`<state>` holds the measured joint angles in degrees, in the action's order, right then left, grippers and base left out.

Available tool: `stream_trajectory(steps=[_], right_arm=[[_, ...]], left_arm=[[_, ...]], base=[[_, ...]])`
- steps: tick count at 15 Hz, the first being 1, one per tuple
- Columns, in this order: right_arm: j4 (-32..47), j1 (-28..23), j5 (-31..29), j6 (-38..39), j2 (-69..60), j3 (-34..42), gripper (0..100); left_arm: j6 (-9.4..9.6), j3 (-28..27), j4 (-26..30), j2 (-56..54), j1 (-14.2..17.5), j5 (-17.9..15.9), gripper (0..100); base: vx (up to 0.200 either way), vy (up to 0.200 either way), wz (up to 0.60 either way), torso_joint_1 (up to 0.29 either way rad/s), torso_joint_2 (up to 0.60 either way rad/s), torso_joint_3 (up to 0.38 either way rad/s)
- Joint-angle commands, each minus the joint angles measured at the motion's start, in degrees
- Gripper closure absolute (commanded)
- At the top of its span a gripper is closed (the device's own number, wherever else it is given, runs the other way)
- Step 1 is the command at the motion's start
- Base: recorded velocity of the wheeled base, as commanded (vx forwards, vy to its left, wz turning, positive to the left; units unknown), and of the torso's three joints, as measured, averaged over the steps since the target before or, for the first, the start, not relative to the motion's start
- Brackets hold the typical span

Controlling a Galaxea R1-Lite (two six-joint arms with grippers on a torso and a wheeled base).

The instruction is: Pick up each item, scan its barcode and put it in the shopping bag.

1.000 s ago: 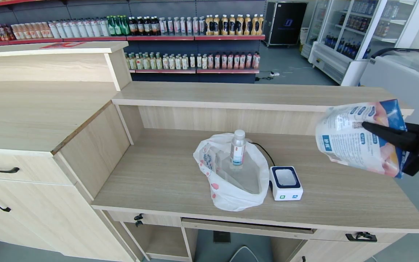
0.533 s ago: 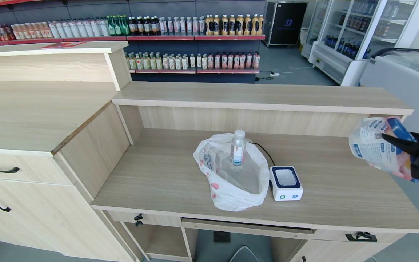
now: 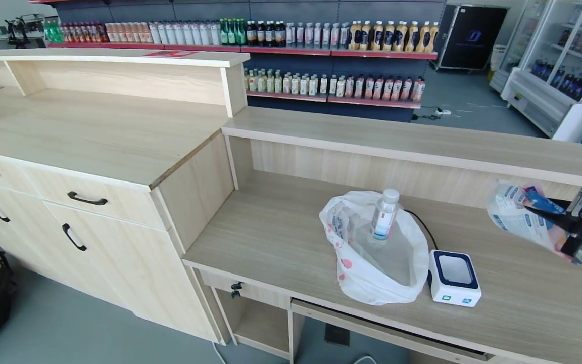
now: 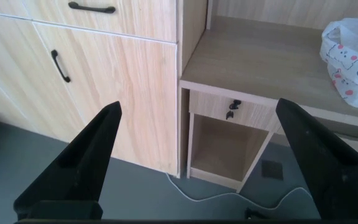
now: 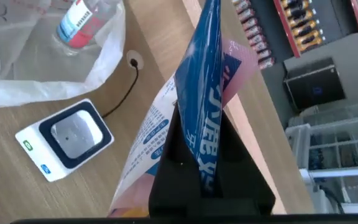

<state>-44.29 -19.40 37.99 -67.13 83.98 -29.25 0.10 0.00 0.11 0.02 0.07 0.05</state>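
Your head camera has swung left, so the shopping bag [image 3: 367, 273], the bottle [image 3: 384, 217] standing in it and the scanner [image 3: 454, 277] just beside it only seem to slide right on the counter [image 3: 281, 237]. Your right gripper [image 3: 538, 220] stays clenched on the snack pouch [image 3: 516, 217], now carried lower, above the counter to the scanner's right. To my eye the scan comes next, while your left gripper [image 4: 199, 107] hangs spread open and empty.

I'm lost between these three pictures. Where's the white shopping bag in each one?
Head view: the shopping bag sits on the desk, bottle standing inside, scanner beside it.
Left wrist view: the shopping bag is on the desk, along from the keyed drawer.
Right wrist view: the shopping bag lies next to the scanner.
Shared landmark: the wooden desk.
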Motion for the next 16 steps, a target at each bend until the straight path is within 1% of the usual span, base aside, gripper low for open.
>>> stream_trajectory(steps=[1,2,3,5,8,11,13,16], right_arm=[[-0.1,-2.1,5.5,-5.1,3.6,0.3,100],[0.1,-2.8,9.8,-9.4,4.8,0.3,100],[0.2,-3.6,12.6,-12.9,5.8,0.2,100],[0.2,-4.5,15.5,-17.2,7.8,0.2,100],[0.2,-4.8,18.5,-20.9,10.2,0.1,100],[0.9,-5.9,20.0,-24.4,12.3,0.3,100],[2.7,-6.1,20.1,-25.5,13.0,0.2,100],[3.2,-6.1,20.6,-26.4,14.1,0.2,100]], left_arm=[[-0.01,0.0,0.0,0.0,0.0,0.0,0],[-0.01,0.0,0.0,0.0,0.0,0.0,0],[-0.01,0.0,0.1,0.0,0.0,0.0,0],[-0.01,0.0,0.0,0.0,0.0,0.0,0],[-0.01,0.0,0.0,0.0,0.0,0.0,0],[-0.01,0.0,0.1,0.0,0.0,0.0,0],[-0.01,0.0,0.1,0.0,0.0,0.0,0],[-0.01,0.0,0.0,0.0,0.0,0.0,0]], base=[[0.000,0.000,0.00,0.000,0.00,0.000],[0.000,0.000,0.00,0.000,0.00,0.000],[0.000,0.000,0.00,0.000,0.00,0.000],[0.000,0.000,0.00,0.000,0.00,0.000],[0.000,0.000,0.00,0.000,0.00,0.000],[0.000,0.000,0.00,0.000,0.00,0.000],[0.000,0.000,0.00,0.000,0.00,0.000],[0.000,0.000,0.00,0.000,0.00,0.000]])
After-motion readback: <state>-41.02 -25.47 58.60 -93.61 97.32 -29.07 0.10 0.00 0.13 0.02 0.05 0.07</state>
